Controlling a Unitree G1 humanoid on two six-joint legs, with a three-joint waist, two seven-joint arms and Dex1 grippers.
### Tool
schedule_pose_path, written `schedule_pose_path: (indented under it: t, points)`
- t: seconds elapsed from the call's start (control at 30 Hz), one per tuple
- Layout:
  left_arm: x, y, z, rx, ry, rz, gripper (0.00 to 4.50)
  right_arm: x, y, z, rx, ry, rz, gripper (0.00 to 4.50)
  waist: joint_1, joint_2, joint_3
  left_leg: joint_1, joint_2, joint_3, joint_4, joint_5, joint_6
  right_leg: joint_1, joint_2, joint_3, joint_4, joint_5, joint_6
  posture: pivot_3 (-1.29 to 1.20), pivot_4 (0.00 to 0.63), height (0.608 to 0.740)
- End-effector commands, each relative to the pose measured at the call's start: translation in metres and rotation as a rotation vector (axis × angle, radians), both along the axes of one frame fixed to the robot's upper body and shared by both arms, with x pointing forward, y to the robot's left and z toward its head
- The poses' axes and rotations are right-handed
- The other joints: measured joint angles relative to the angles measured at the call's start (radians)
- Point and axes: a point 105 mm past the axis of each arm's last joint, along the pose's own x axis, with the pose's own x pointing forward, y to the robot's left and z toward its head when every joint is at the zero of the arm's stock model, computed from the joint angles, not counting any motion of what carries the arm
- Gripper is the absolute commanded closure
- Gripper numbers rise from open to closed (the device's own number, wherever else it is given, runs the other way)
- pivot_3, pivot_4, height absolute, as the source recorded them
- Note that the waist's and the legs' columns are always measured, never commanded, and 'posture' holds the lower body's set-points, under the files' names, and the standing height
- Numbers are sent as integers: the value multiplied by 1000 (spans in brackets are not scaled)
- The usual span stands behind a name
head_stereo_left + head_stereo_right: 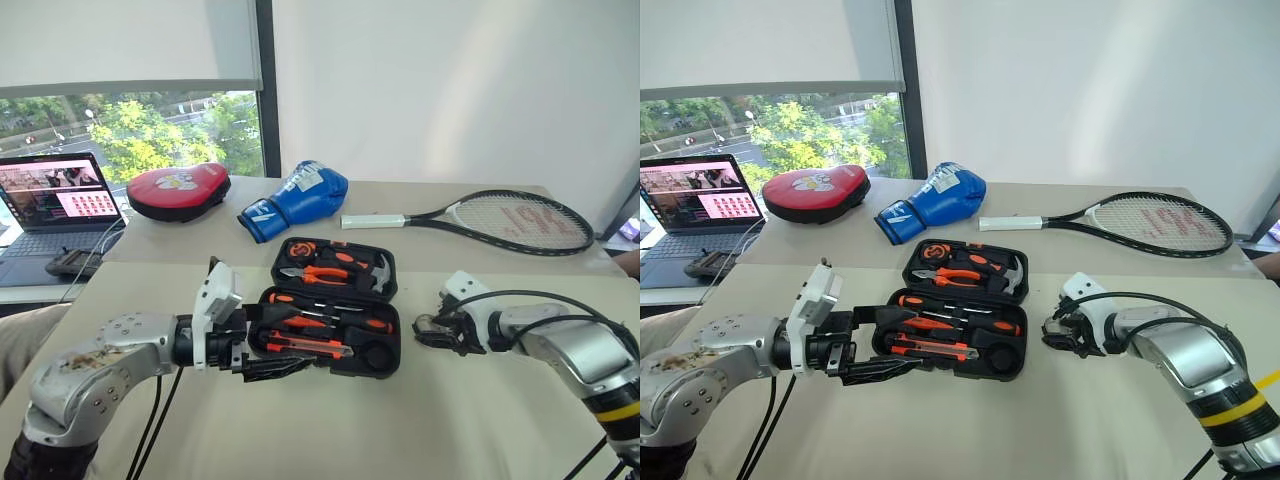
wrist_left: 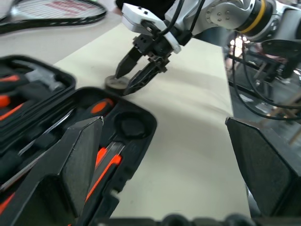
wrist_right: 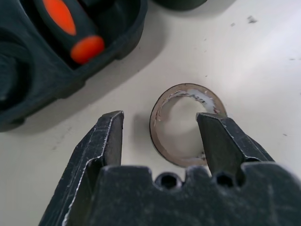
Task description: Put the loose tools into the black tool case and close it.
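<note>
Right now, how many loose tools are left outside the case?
1: the tape roll on the table right of the black tool case, at the right gripper. Others may be hidden.

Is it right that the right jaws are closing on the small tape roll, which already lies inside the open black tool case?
Not inside. The small tape roll lies on the table beside the open black tool case, as the right wrist view shows. The right gripper straddles it.

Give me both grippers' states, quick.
Left gripper: open, holding nothing.
Right gripper: open, one finger inside the tape roll, one outside.
</note>
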Motion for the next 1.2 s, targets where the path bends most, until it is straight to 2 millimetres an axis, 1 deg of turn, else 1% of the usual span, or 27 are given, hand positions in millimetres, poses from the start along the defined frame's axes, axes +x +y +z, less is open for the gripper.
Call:
schedule_pose_path:
  t: [0.03,0.07,0.13,0.17,0.23,0.27,0.3,0.33,0.37,0.43,0.53,0.63,0.8,0.93,1.0,1.03,1.1,1.17,1.2]
  points:
    - [-5,0,10,-10,-50,2,0,6,2,10,0,-38,44,2936,0,0,0,0,0,0,0,0,0,0,0,0,0,0,0,0,150,740]
    - [-4,1,9,-9,-48,9,0,7,4,13,3,-47,60,3342,-1,0,0,0,0,0,0,0,0,0,0,0,0,0,0,0,150,740]
    - [-4,3,7,-8,-40,23,0,5,11,25,31,-74,103,3966,-2,0,0,0,0,0,0,0,0,0,0,0,0,0,0,0,150,740]
    - [-4,3,6,-7,-38,26,0,2,14,31,58,-78,119,4391,-2,0,0,1,0,0,0,0,0,0,0,0,0,0,0,0,150,740]
    - [-4,4,3,-1,-45,42,0,-11,19,46,117,-65,155,4455,-2,3,2,1,1,0,0,0,-1,-1,0,0,1,0,0,0,150,740]
    - [-3,7,0,9,-67,65,0,-23,28,57,156,-47,196,4455,-2,4,2,0,1,0,-1,0,-1,-1,0,0,1,0,0,0,150,740]
    - [-2,9,-2,18,-83,81,0,-32,33,64,177,-34,227,4455,-2,5,3,0,1,0,-1,0,-1,-1,0,1,1,0,0,0,150,740]
    - [-6,11,-5,21,-60,59,0,-45,45,67,180,-11,287,4455,-2,5,4,0,1,0,-1,0,-1,-1,0,1,1,0,0,0,150,740]
    - [-9,13,-6,18,-39,43,0,-53,54,67,176,5,331,4455,-2,5,4,0,1,0,-2,0,-1,-1,-1,1,0,0,0,0,150,740]
    - [-11,15,-6,10,-16,25,0,-59,67,65,164,17,362,4455,-3,4,4,0,3,-2,-2,-1,-2,-2,-1,1,0,0,-1,0,150,740]
    - [-9,19,-6,25,-19,21,0,-56,85,50,137,38,376,4455,-4,4,4,1,3,-2,-1,-2,-3,-2,-2,3,1,0,-2,0,150,740]
    - [-9,19,-4,32,-28,11,0,-52,91,31,92,71,371,4455,-1,5,5,1,2,-2,-1,-2,-3,-2,-1,2,2,-1,-5,0,150,740]
    - [-14,20,-1,37,-23,-5,0,-52,100,16,57,116,392,4455,-3,5,5,-1,1,-1,-1,-1,-4,-4,-1,0,2,0,-3,0,150,740]
    - [-15,24,-1,43,-20,9,0,-55,101,3,5,155,440,4455,-4,5,5,-1,1,-1,-2,-1,-4,-5,0,0,1,0,-2,0,150,740]
    - [-16,25,-1,45,-19,14,0,-57,99,0,-10,166,459,3711,-4,5,5,-1,1,-1,-2,-1,-4,-5,1,-1,2,0,-3,0,150,740]
    - [-16,26,-1,45,-18,17,0,-57,98,-2,-18,168,465,3467,-4,5,5,-1,1,-1,-2,-1,-4,-5,1,-1,2,0,-3,0,150,740]
    - [-15,27,-2,46,-18,31,0,-57,97,-1,-17,162,468,2804,-4,5,5,0,1,-1,-2,-1,-4,-4,1,-2,2,0,-3,0,150,740]
    - [-13,29,-3,39,-13,57,0,-56,97,10,30,137,465,2216,-1,5,5,0,1,-1,-2,-1,-4,-3,1,-2,2,0,-2,0,150,740]
    - [-11,30,-3,31,-7,74,0,-57,99,18,70,127,464,2216,0,4,5,0,1,-2,-2,-1,-4,-3,1,-3,1,0,-2,0,150,740]
